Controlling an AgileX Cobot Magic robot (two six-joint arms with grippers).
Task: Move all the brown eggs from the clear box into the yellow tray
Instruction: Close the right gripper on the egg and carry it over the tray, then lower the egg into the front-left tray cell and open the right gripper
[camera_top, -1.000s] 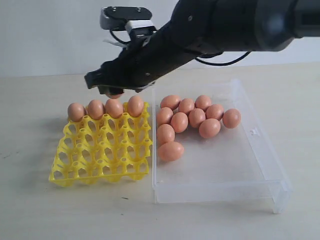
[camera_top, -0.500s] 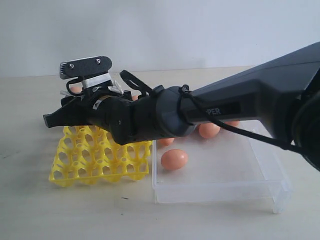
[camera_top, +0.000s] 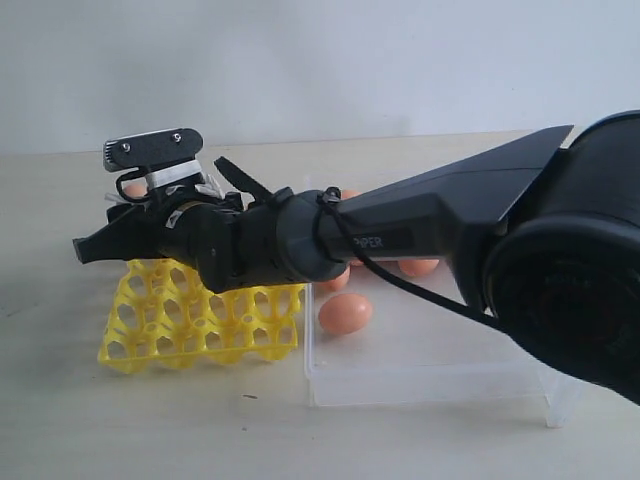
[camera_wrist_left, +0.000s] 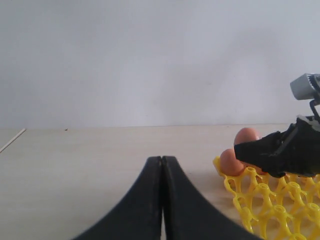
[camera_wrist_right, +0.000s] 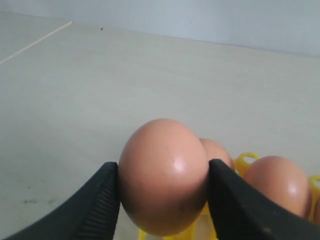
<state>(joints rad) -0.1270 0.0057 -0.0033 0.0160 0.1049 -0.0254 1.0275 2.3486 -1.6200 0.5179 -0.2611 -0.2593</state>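
Observation:
My right gripper (camera_wrist_right: 163, 170) is shut on a brown egg (camera_wrist_right: 162, 175), one finger on each side of it. In the exterior view the right arm reaches across from the right, and the gripper (camera_top: 85, 247) hangs low over the far left part of the yellow tray (camera_top: 200, 320), hiding the held egg. Two more eggs (camera_wrist_right: 275, 185) sit in tray cups just behind the held one. The clear box (camera_top: 430, 365) lies right of the tray with eggs (camera_top: 345, 313) in it, most of them hidden by the arm. My left gripper (camera_wrist_left: 162, 159) is shut and empty, left of the tray (camera_wrist_left: 270, 210).
Pale tabletop (camera_top: 60, 400) surrounds the tray and the box. A plain white wall (camera_top: 320, 60) stands behind. The right arm's dark forearm (camera_top: 420, 225) crosses above the box and the tray's back rows.
The right arm has dropped from above the tray's back row and swung left, low over the tray, still holding its egg. The left gripper shows no change.

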